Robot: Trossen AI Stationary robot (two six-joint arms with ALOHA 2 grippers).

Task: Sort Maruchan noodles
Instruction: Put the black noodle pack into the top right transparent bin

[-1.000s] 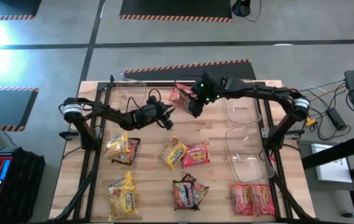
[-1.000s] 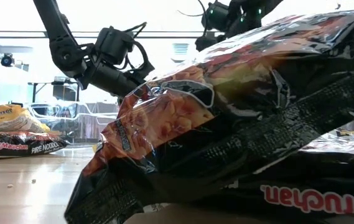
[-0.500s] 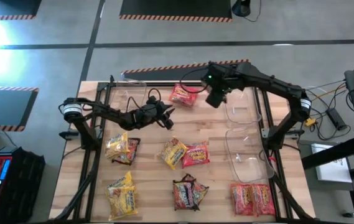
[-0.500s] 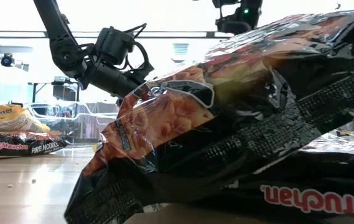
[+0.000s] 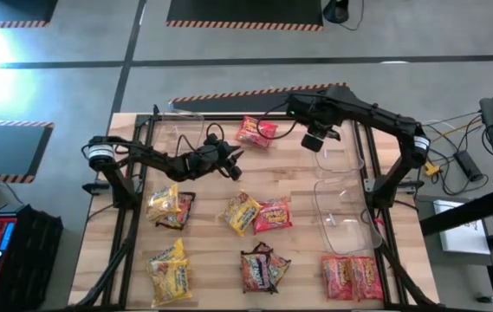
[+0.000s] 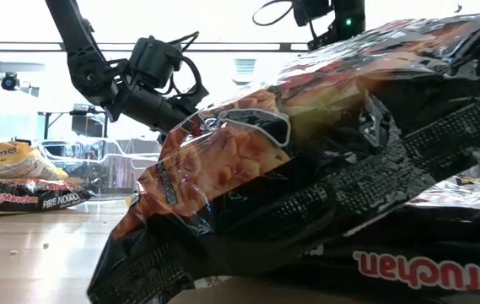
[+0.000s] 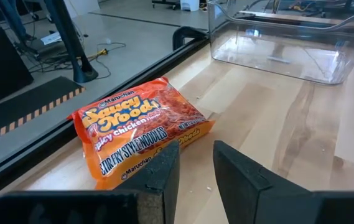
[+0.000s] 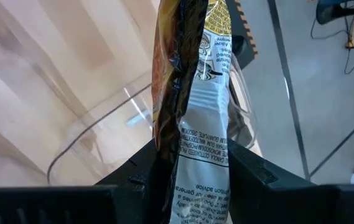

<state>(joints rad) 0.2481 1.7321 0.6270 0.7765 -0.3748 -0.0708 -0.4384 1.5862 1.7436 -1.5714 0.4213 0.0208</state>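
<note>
High view: The right gripper (image 5: 319, 139) hangs at the far side of the worktop (image 5: 211, 260), over the edge of a clear bin (image 5: 337, 156). The left gripper (image 5: 229, 165) waits near the middle. A red packet (image 5: 256, 131) lies flat near the far edge, between the two grippers. More noodle packets (image 5: 255, 214) lie in small groups on the near half.

Low view: A dark packet (image 6: 324, 169) sits right up against the camera and hides most of the worktop. The left arm (image 6: 142, 84) shows above it.

Left wrist view: The left fingers (image 7: 164, 171) stand a little apart and hold nothing. The red packet (image 7: 139, 130) lies just past them.

Right wrist view: The right fingers (image 8: 251, 171) pinch one packet (image 8: 195, 93) on its edge. It hangs over the clear bin (image 8: 102, 134).

Step now: I think the right arm is carrying its packet to the bin.

Next move: It likely needs to get fully over the bin, then let go.
</note>
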